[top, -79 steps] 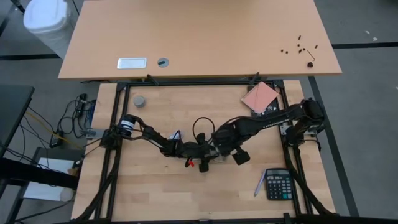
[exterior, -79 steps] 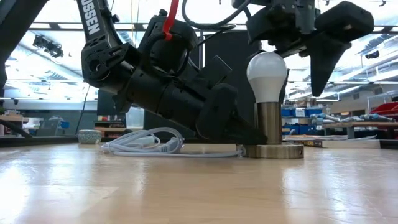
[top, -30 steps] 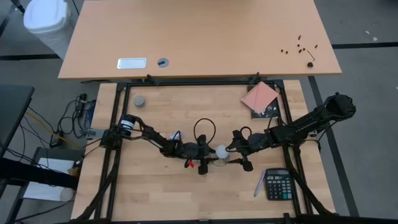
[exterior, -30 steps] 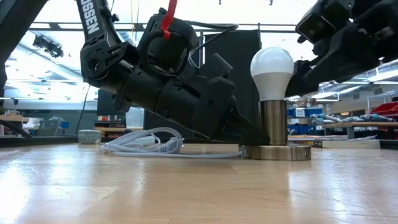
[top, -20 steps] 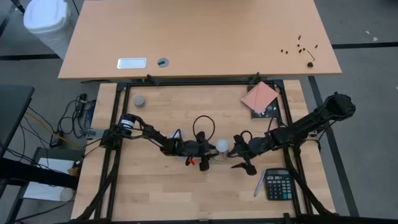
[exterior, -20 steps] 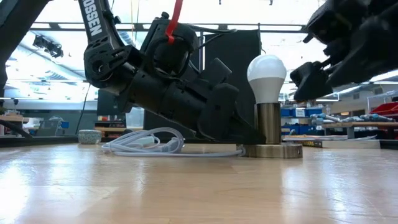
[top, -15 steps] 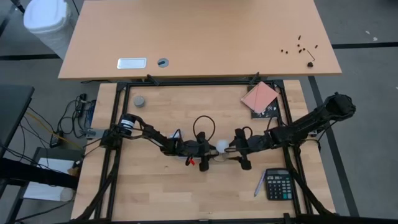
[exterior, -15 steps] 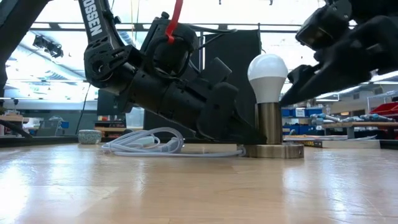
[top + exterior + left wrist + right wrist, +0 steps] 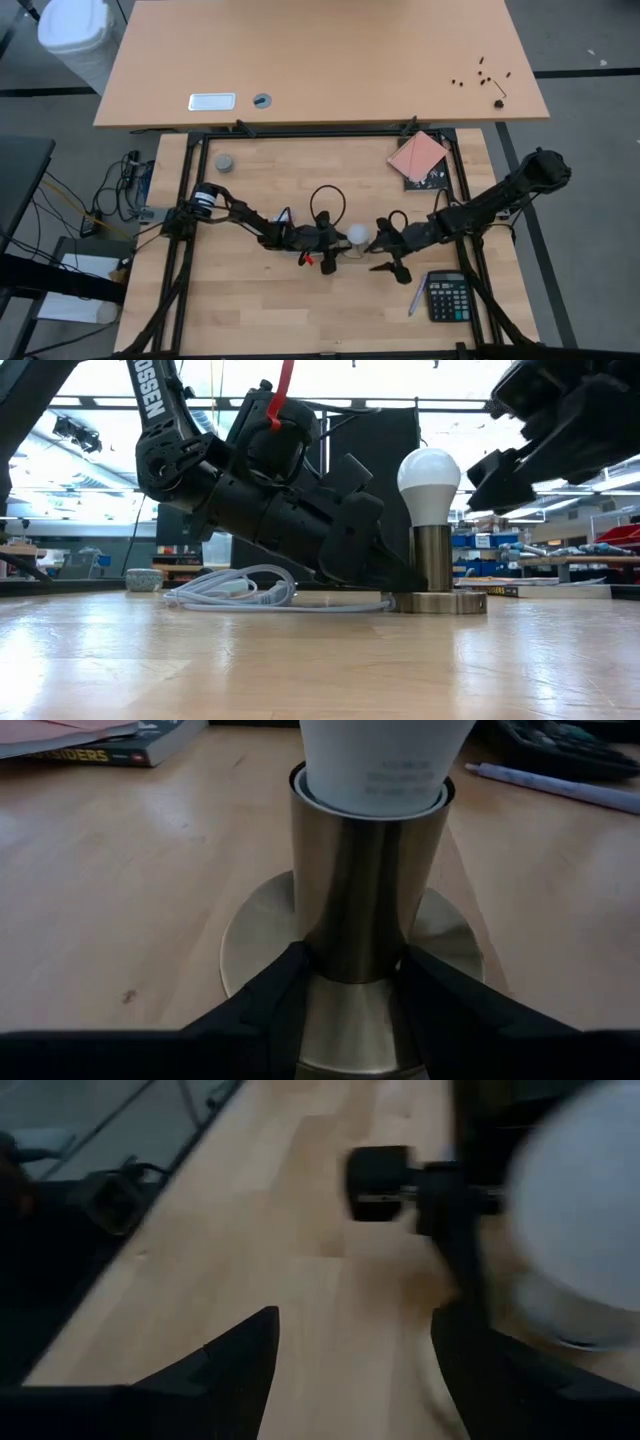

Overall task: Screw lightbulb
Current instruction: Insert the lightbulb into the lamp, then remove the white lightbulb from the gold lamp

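We are bracing lamp socket (image 9: 368,930) in left gripper (image 9: 352,995) | right gripper (image 9: 385,250), spread, is backing off lightbulb (image 9: 429,483) | judging: re-gripping between turns

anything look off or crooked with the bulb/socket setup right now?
Nothing stands out. The lightbulb sits upright and straight in the brass socket, whose base lies flat on the table. The left gripper is clamped on the socket's stem; the right gripper is open beside the bulb, not touching it.
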